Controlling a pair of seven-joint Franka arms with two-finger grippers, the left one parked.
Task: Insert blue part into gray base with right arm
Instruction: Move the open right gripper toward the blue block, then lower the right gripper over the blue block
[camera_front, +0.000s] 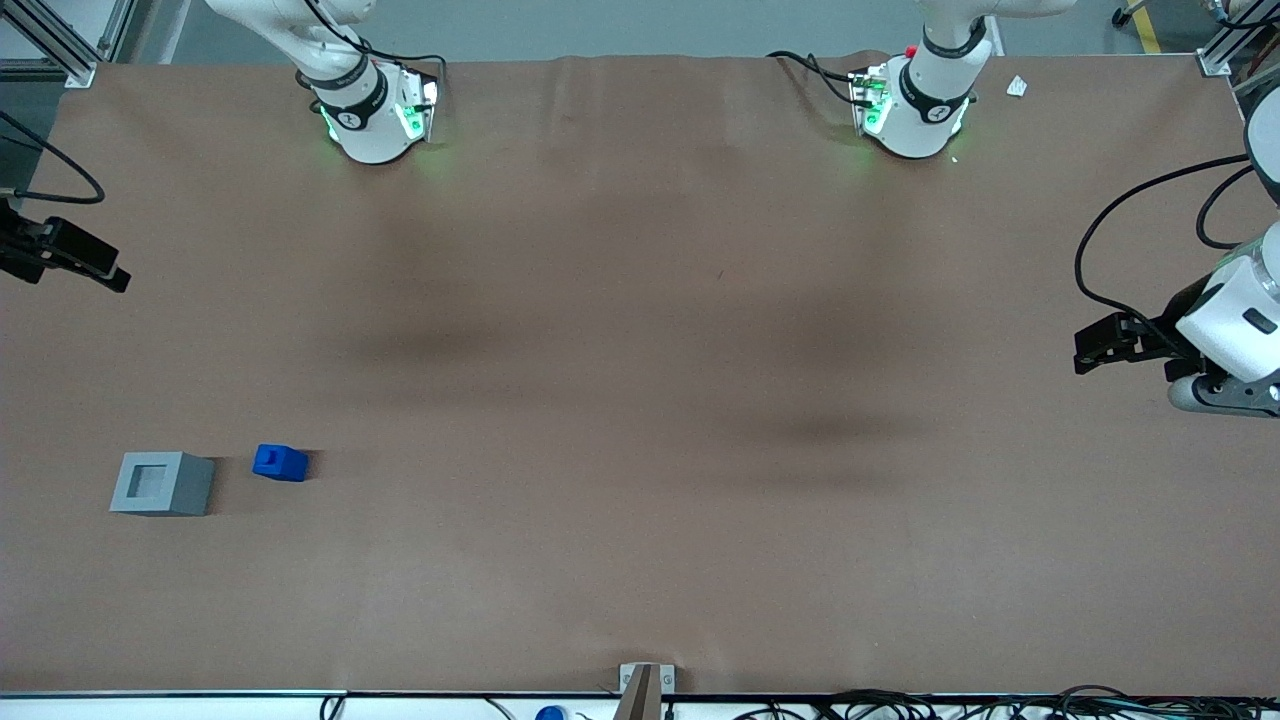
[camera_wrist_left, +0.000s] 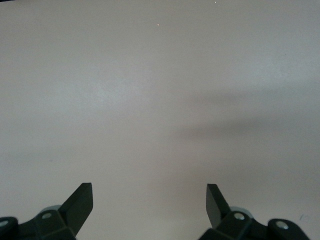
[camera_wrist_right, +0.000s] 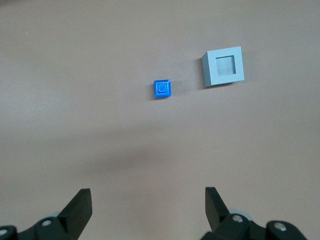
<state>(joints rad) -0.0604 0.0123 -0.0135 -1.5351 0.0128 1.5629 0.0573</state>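
So the blue part (camera_front: 280, 463) is sitting on the brown table (camera_front: 640, 400) just beside the gray base (camera_front: 162, 484), with a small strip of bare table between them, not touching. Both are down toward the working arm's end of the table and fairly near the front camera. The base is upright with its square recess facing up and nothing in it, and the blue part is out on the table surface, raised step on top.

The right arm's gripper (camera_front: 88, 262) hangs at the working arm's edge of the table, farther from the front camera than the two blocks and well apart from them. From the wrist camera you can see both black fingers (camera_wrist_right: 80, 205) spread wide with only bare table between them, so it's holding nothing. In that same wrist view the blue part (camera_wrist_right: 162, 89) and gray base (camera_wrist_right: 224, 67) show up side by side out ahead of the fingertips, nowhere near being between them.

Insertion clearly not done yet, blue piece still untouched on the table
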